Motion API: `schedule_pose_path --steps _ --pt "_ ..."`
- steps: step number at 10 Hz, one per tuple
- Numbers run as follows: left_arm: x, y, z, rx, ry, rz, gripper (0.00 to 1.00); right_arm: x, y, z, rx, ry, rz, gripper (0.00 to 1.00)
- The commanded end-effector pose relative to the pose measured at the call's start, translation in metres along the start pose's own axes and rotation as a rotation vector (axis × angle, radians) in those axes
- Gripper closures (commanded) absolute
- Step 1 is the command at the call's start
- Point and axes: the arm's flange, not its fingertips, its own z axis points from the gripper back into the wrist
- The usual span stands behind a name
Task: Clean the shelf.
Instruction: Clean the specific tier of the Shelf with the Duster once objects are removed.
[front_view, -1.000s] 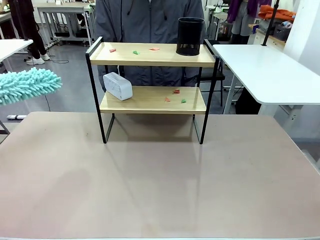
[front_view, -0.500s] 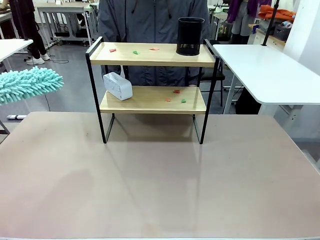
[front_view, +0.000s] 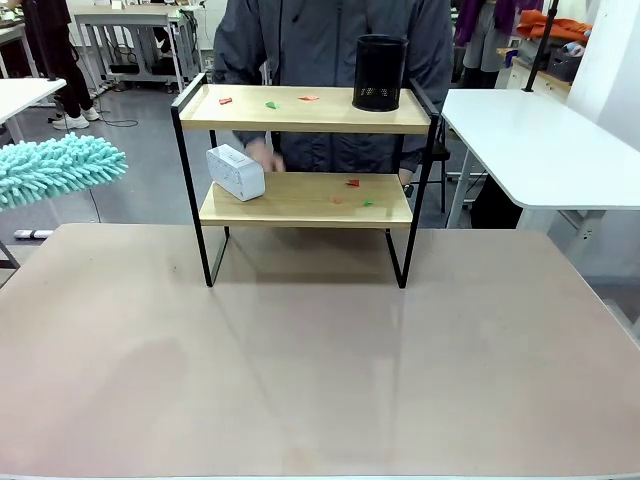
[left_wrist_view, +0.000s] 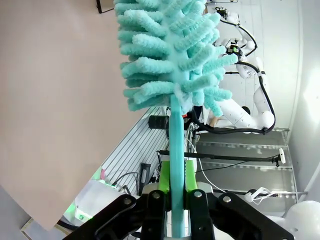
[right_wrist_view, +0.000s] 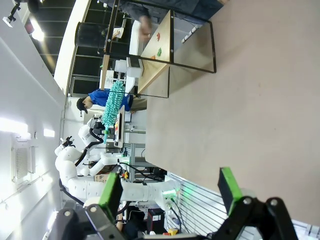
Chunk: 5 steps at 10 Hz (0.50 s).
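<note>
Gripping the duster (left_wrist_view: 167, 55) tight with the left tool (left_wrist_view: 174, 175), right tool (right_wrist_view: 170, 187) released, the robot could smack the person's hand (front_view: 266, 155) sweeping the shelf (front_view: 300, 122) too fast

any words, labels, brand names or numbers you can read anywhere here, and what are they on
No text can be read in any view.
White box on the lower board of the shelf: any print on its face is too small and blurred to read.
Black mesh cup on the top board: no label visible.
Teal duster: no print visible.
</note>
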Motion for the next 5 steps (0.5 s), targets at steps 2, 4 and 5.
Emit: schedule_pose_path --steps 2,4,5 --pt "-0.0053 -0.0034 0.0011 -0.004 0.0 -0.004 1.0 0.0008 0.001 0.0008 0.015 -0.006 0.027 0.0" --pt "-0.0053 -0.0034 0.0011 -0.004 0.0 -0.004 1.0 0.0008 0.001 0.0008 0.015 -0.006 0.027 0.0" --pt "-0.0053 -0.0034 0.0011 -0.004 0.0 -0.004 1.0 0.0008 0.001 0.0008 0.015 -0.006 0.027 0.0"
